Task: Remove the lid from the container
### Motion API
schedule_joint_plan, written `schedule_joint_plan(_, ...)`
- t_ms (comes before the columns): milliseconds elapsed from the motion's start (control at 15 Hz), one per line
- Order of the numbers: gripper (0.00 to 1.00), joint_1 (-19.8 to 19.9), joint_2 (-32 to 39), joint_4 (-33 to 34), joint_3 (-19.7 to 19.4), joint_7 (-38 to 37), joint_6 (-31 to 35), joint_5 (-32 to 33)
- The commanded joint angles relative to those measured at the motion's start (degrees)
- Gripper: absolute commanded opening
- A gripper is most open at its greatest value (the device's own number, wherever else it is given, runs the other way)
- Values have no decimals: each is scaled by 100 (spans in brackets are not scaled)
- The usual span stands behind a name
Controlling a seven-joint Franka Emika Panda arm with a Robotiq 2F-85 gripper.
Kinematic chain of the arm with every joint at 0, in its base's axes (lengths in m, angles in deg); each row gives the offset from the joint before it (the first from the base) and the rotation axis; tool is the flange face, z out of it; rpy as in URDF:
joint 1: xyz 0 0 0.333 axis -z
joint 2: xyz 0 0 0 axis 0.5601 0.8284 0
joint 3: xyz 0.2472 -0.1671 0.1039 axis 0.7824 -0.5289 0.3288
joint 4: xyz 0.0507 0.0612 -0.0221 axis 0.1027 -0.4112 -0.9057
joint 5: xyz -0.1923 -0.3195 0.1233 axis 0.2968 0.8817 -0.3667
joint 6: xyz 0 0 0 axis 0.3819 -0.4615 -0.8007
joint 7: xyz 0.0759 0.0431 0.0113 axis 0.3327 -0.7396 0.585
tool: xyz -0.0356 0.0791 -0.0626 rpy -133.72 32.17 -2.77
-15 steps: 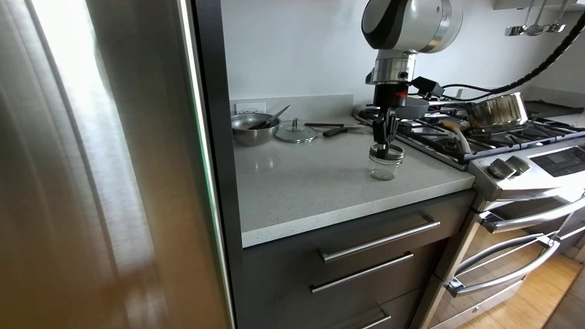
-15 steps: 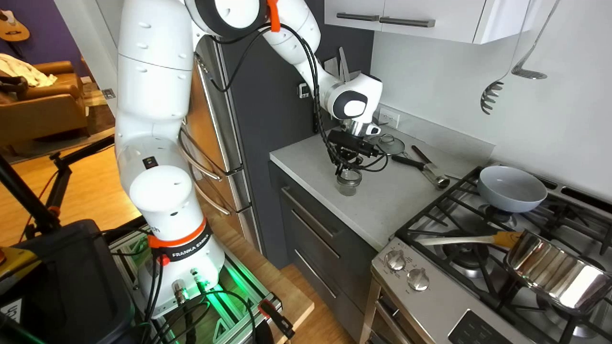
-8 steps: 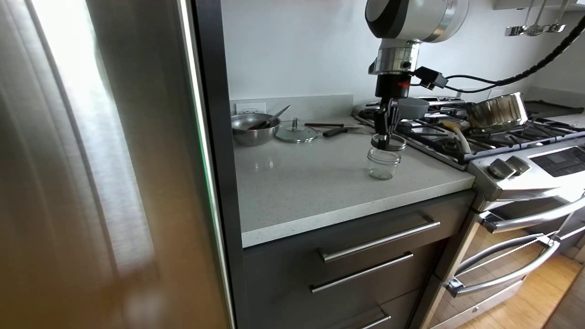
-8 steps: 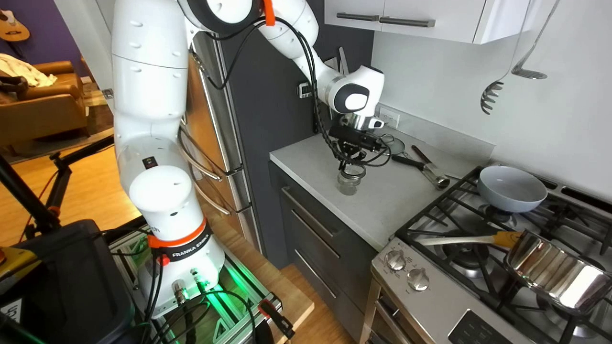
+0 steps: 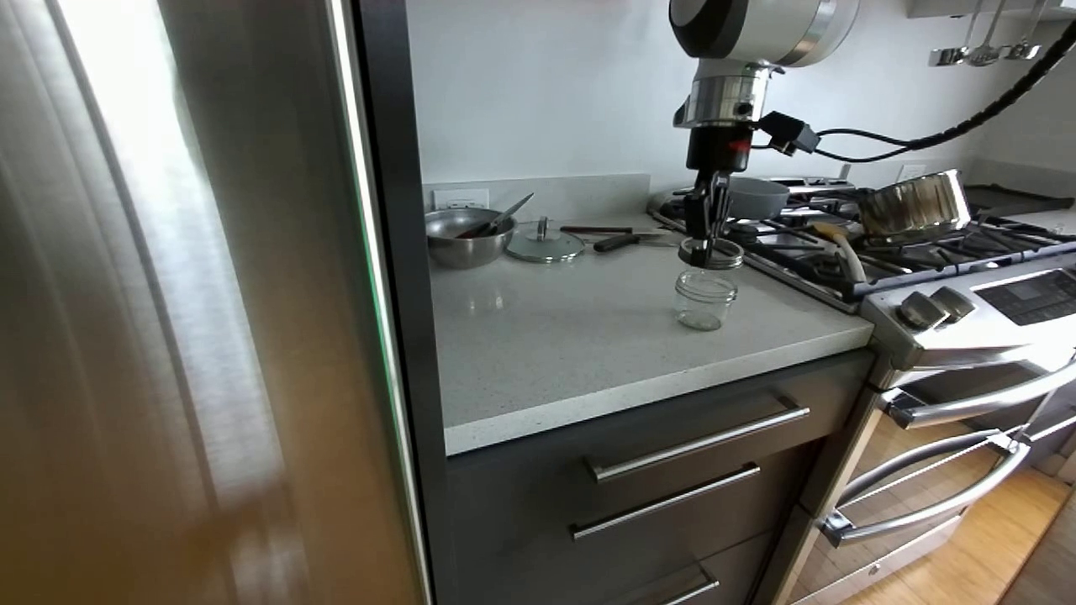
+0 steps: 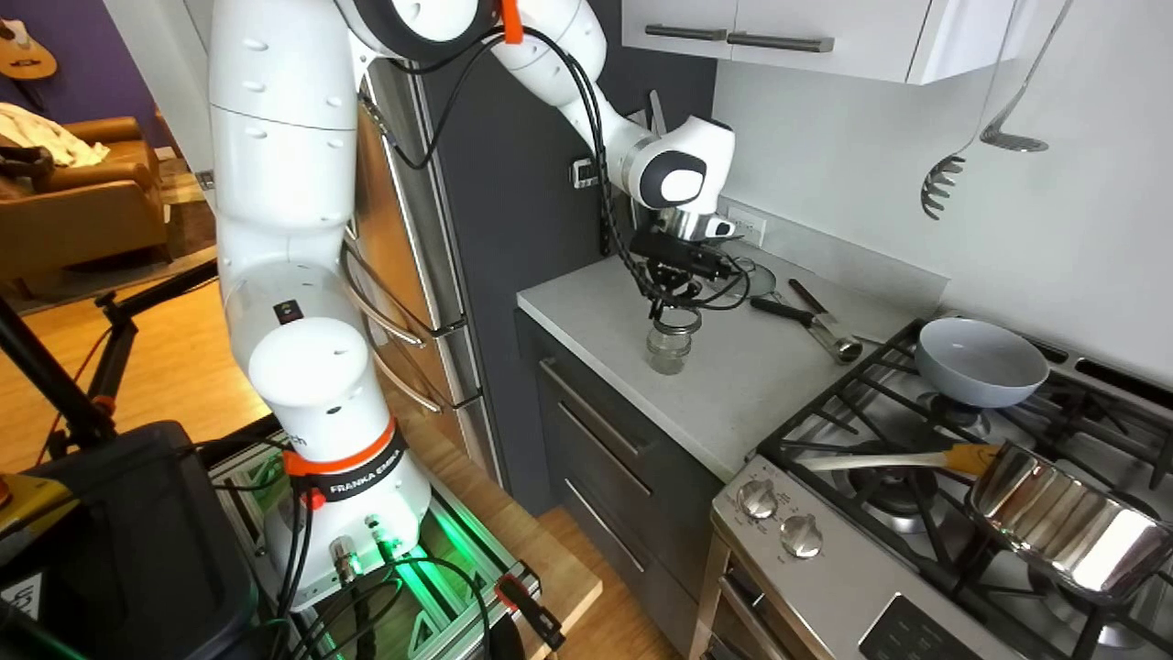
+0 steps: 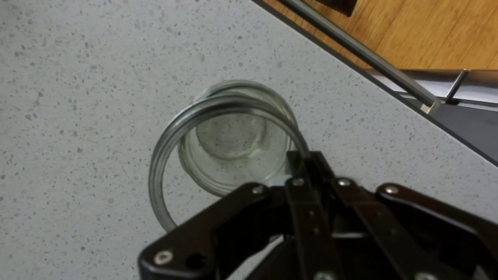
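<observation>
The lid is a grey metal ring, open in the middle, seen in the wrist view (image 7: 157, 175) and in both exterior views (image 5: 730, 259) (image 6: 680, 331). My gripper (image 7: 307, 156) is shut on one side of its rim and also shows in both exterior views (image 5: 703, 255) (image 6: 659, 312). The container, a short clear glass jar, stands upright and open on the counter in both exterior views (image 5: 704, 304) (image 6: 668, 352). The lid hangs just above it, apart from it. In the wrist view, the jar (image 7: 229, 171) shows through the ring, slightly offset from it.
A metal bowl (image 5: 458, 252), a glass pot lid (image 5: 546, 245) and dark-handled utensils (image 6: 783, 310) lie at the back of the counter. The stove holds a pale bowl-shaped pan (image 6: 982, 362) and a tilted saucepan (image 6: 1068, 522). The counter's front edge (image 5: 656, 395) is near the jar.
My gripper has risen with the lid held in it, lifting it off the jar's mouth. The gap between lid and jar has grown. The jar has stayed on the counter.
</observation>
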Motion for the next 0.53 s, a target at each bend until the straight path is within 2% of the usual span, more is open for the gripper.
schedule_joint_plan(0, 2, -189, -76, 165, 105, -140, -223, 320)
schedule_joint_plan(467, 2, -622, 576, 1045, 409, -258, -665, 740)
